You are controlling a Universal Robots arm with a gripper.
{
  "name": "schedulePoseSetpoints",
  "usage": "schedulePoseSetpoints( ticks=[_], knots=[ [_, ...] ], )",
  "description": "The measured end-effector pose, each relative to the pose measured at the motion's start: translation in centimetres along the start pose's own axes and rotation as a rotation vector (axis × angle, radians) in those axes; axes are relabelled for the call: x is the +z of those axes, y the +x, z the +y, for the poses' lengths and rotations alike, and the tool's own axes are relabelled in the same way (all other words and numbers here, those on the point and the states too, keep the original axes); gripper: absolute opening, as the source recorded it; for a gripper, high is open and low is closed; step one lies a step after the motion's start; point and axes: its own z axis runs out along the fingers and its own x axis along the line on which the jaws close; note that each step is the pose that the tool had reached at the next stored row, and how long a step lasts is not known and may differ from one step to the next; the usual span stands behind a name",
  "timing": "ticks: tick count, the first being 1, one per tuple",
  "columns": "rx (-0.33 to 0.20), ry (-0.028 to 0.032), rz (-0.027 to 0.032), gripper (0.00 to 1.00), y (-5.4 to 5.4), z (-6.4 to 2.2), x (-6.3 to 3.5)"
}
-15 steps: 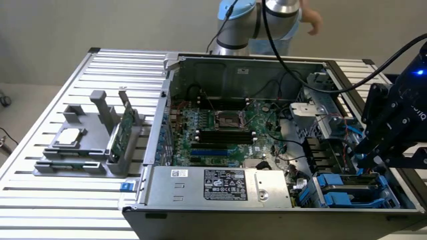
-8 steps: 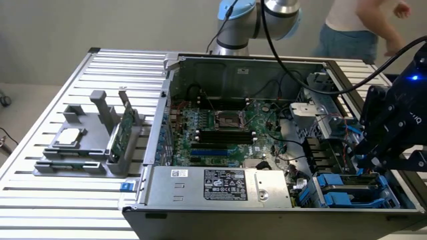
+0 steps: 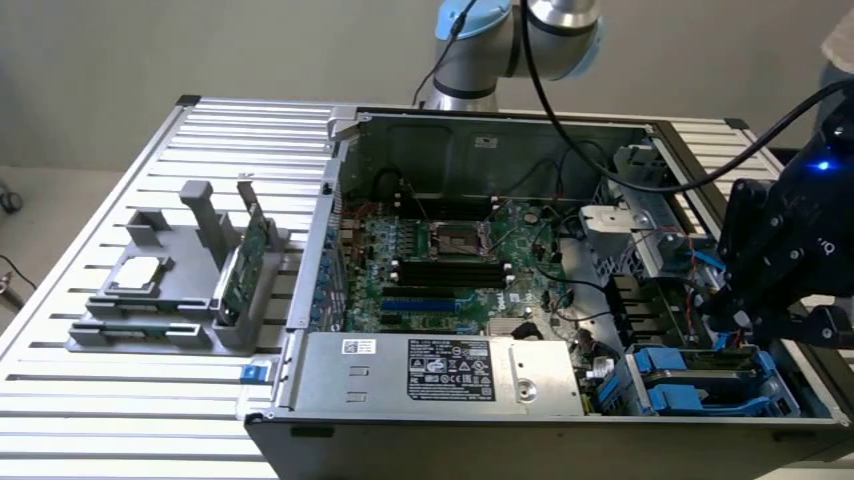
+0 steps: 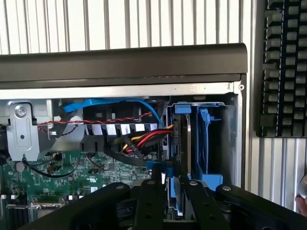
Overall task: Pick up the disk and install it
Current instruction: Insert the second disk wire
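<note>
Slatted table point(image 3: 120, 420) holds the case point(image 3: 534, 440); the disk point(image 4: 181, 143) stands on edge, its long axis upright, gripper point(image 4: 168, 191) closing on it.

The motherboard point(image 3: 441, 262) is green with black slots and one blue slot. The power supply point(image 3: 434, 372) is silver-grey and bears a black label. At four o'clock in the exterior view the disk point(image 3: 701, 385) shows its blue carrier. The gripper point(image 3: 761, 318) is black. The table point(image 3: 134, 160) is pale grey, ribbed in stripes. The cables point(image 4: 144, 139) are red, yellow and black. The keyboard point(image 4: 285, 67) is black.
</note>
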Motion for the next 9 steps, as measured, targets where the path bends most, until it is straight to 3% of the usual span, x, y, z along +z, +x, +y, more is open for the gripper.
schedulePoseSetpoints(
  ticks=[2, 7, 9],
  knots=[
    [0.000, 0.0002, 0.0070, 0.16, -0.08, -0.01, 0.07],
    [0.000, 0.0009, 0.0242, 0.16, -0.51, -0.03, 0.21],
    [0.000, 0.0011, 0.0282, 0.16, -0.74, -0.02, 0.29]
  ],
)
